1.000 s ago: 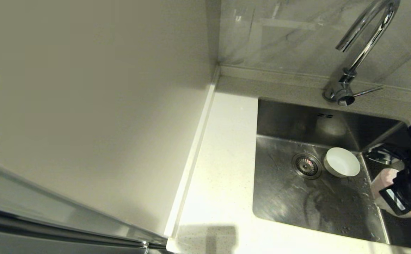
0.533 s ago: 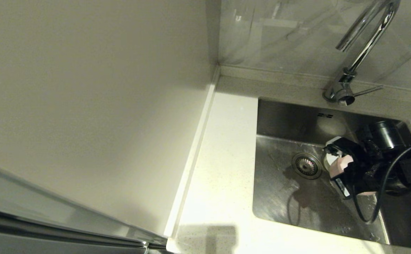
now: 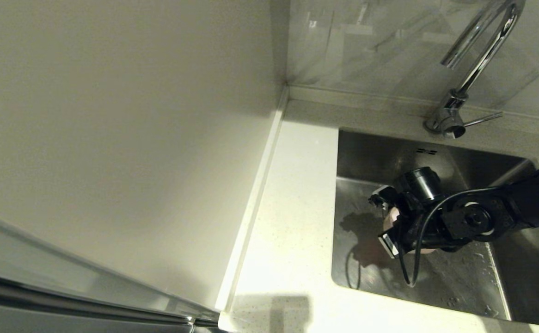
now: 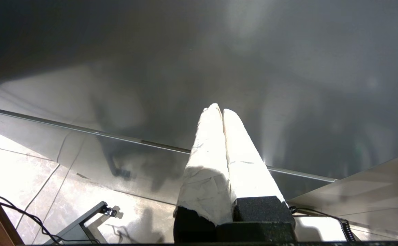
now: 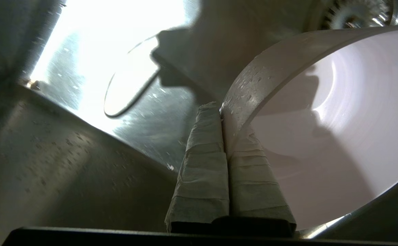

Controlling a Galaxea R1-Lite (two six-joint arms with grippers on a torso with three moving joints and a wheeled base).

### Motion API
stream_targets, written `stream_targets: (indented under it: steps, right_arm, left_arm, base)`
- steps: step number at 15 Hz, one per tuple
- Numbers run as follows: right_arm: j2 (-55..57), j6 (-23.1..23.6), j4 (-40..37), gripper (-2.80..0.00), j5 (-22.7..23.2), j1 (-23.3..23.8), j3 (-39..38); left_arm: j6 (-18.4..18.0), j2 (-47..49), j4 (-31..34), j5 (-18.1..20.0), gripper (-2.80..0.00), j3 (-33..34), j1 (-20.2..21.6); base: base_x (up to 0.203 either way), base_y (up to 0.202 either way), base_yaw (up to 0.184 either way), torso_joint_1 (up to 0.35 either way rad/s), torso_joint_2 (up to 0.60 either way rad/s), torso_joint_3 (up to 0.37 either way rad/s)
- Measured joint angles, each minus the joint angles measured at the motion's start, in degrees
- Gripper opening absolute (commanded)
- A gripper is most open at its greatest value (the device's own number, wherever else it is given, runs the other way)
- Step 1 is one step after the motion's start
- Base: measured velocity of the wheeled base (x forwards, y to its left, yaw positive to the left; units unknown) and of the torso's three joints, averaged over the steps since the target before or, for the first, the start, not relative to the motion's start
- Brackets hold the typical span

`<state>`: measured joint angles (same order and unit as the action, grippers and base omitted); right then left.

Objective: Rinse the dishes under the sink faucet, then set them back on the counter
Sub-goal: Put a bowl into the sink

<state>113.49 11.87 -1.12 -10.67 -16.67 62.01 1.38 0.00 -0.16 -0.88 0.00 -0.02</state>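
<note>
Right gripper point(image 5: 223, 112) is down inside the sink point(image 3: 366, 152), over the drain area. Jaws pinched nearly shut on the rim of the pale pink bowl point(image 5: 328, 112): one taped finger outside the wall, one inside. Water droplets on the bowl's outer wall next to the grip. From the head camera the bowl shows only as a pink sliver point(image 3: 392, 216) beside the black wrist; the drain itself is hidden under the arm.

Step in hand, as judged: shifting the pink bowl low in the sink basin. The spout mouth sits toward the back wall of the sink, beyond the gripper, so for rinsing the bowl would need to travel back toward the spout with its opening turned up to it. The rim grip is thin and wet; slow wrist moves advised, since a slip would drop the bowl onto the steel.

Faucet lever point(image 3: 482, 120) sticks out sideways at the tap base; no running water visible.

Obstacles: the arm's loose black cable point(image 3: 413, 259) hangs low over the sink floor in front of the gripper and could snag. A second bowl cannot be seen; if one lies in the sink, it is under the arm.

Surface point(image 3: 292, 208) to the left of the sink is the likely set-down spot.

Left gripper point(image 4: 222, 114) parked away from the sink, jaws closed, holding nothing.
</note>
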Motion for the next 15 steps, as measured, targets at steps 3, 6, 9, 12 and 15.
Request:
stream_targets:
  steps: [3, 6, 9, 12, 15]
  right_arm:
    - [4.0, 0.0, 0.1, -2.80, -0.8, -1.3, 2.4]
    - [7.5, -0.1, 0.2, -2.80, -0.9, -1.7, 3.3]
    - [10.0, -0.4, 0.2, -2.80, -0.9, -1.8, 4.1]
    - [11.7, -0.5, 0.2, -2.80, -0.9, -1.8, 4.6]
    - [12.9, -0.4, 0.3, -2.80, -1.8, -1.7, 4.7]
  left_arm:
    - [0.0, 0.0, 0.0, 0.0, -2.80, 0.0, 0.0]
    - [0.0, 0.0, 0.0, 0.0, -2.80, 0.0, 0.0]
    - [0.0, 0.0, 0.0, 0.0, -2.80, 0.0, 0.0]
    - [0.0, 0.0, 0.0, 0.0, -2.80, 0.0, 0.0]
    - [0.0, 0.0, 0.0, 0.0, -2.80, 0.0, 0.0]
  base:
    - [0.000, 0.000, 0.000, 0.000, 0.00, 0.000]
    - [0.000, 0.000, 0.000, 0.000, 0.00, 0.000]
    - [0.000, 0.000, 0.000, 0.000, 0.00, 0.000]
    - [0.000, 0.000, 0.000, 0.000, 0.00, 0.000]
    - [0.000, 0.000, 0.000, 0.000, 0.00, 0.000]
